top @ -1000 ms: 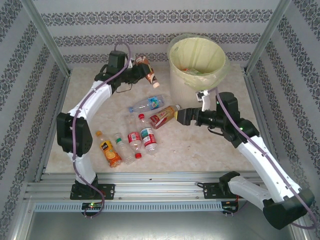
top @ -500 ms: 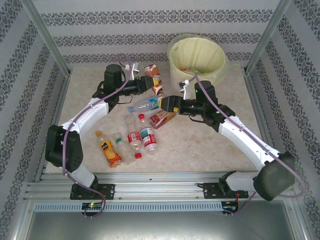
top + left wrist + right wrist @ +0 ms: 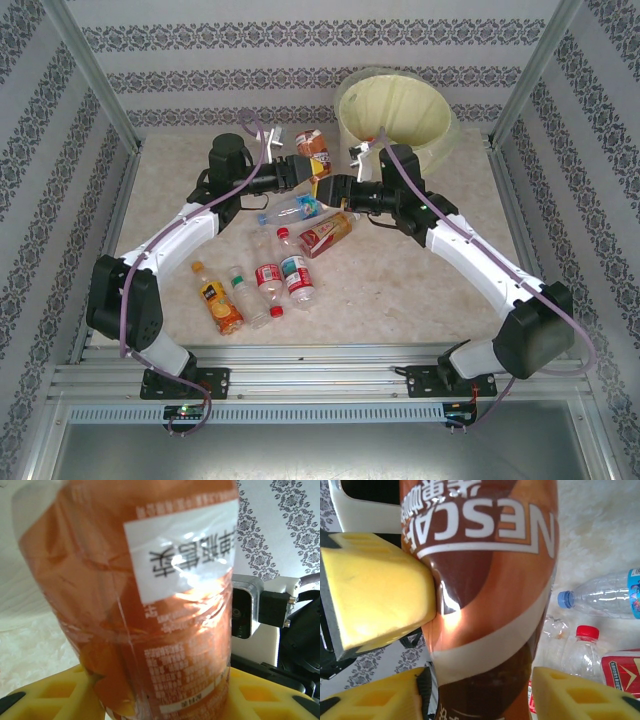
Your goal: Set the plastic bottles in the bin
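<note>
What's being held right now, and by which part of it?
The left tool grips the brown-labelled bottle by its labelled middle; the right tool brackets it, grip unclear.

The left arm [image 3: 175, 228] and the right arm [image 3: 480, 265] are both wearing white shells with fat black joints. A purple cable [image 3: 125, 320] is running along each. Yellow finger pads [image 3: 570, 695] are showing little square holes.

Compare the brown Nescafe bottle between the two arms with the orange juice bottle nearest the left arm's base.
The brown Nescafe bottle is held above the table in the left gripper's jaws; the orange juice bottle lies flat on it, untouched. The Nescafe label is brown, the juice label orange-yellow. Both are small plastic bottles not yet in the bin.
</note>
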